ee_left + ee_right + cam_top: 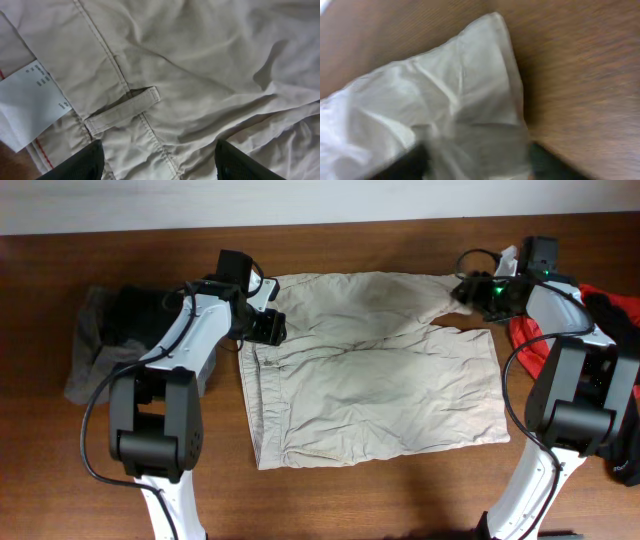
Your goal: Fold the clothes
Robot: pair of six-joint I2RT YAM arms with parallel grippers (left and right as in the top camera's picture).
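Right wrist view blurred: shorts cloth lies below right claw, its fingers only dark smudges at bottom edge, grip unreadable. Left claw fingers cut off at bottom edge. Label up-left of it, print too small. Red garment behind right claw's arm, partly hidden.

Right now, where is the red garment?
Overhead view: the red garment lies at the table's far right edge, partly under the right arm, just right of the khaki shorts.
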